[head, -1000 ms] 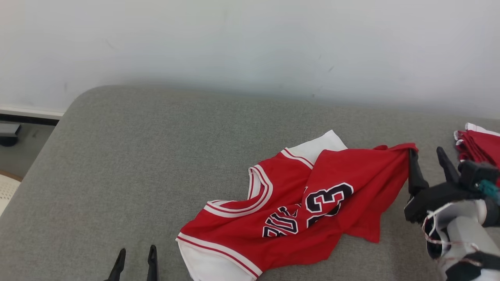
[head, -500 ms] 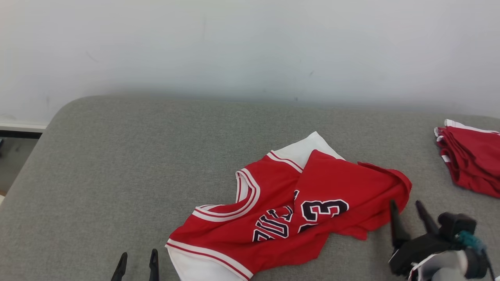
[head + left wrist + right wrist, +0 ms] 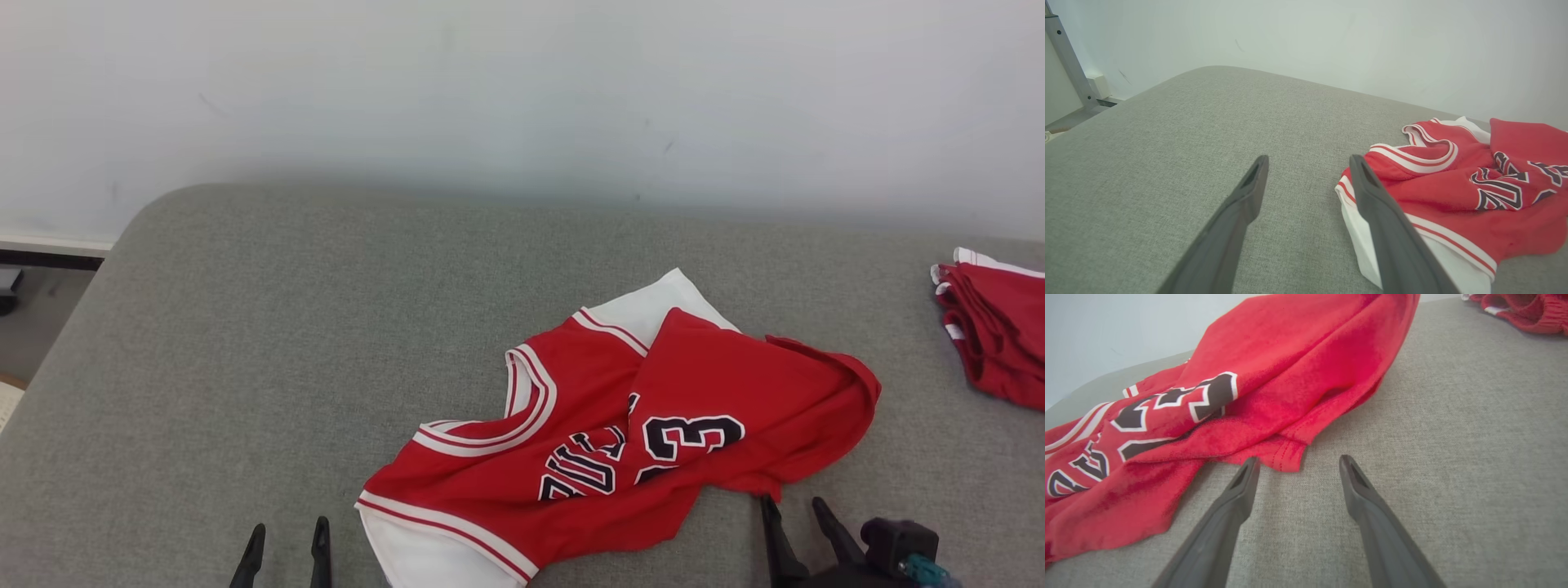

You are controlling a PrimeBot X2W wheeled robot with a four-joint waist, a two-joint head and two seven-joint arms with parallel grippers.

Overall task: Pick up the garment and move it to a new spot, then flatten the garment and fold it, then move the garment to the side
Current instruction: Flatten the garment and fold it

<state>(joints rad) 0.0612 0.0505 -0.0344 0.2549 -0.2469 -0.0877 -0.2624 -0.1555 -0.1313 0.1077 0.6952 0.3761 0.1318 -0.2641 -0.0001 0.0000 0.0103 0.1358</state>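
A red basketball jersey [image 3: 620,425] with white trim and dark lettering is seen lying crumpled on a grey padded surface [image 3: 286,327], right of centre in the head view. One half is folded over the other, so that the number 23 and part of the lettering are turned sideways. White panels are exposed at its near left corner and at its far edge. A pile of red garments [image 3: 992,343] is laid well apart from it at the right edge of the surface, and a pale wall [image 3: 522,82] is seen behind.

The left gripper [image 3: 287,543] is shown at the bottom of the head view, near the jersey's white corner. Its jaws are held wide apart and nothing is gripped. In the left wrist view the same gripper [image 3: 1309,163] is seen over bare grey fabric, one finger crossing the striped hem in the picture (whether it touches cannot be told). A grey metal post [image 3: 1069,61] is added by that view at the far left, against the wall.

The right gripper [image 3: 793,531] is shown at the lower right, just below the jersey's near red corner. A closer look is given by the right wrist view: the jaws of the gripper [image 3: 1298,461] are spread wide and empty, and the stitched red corner is seen lying flat just ahead of the fingertips.
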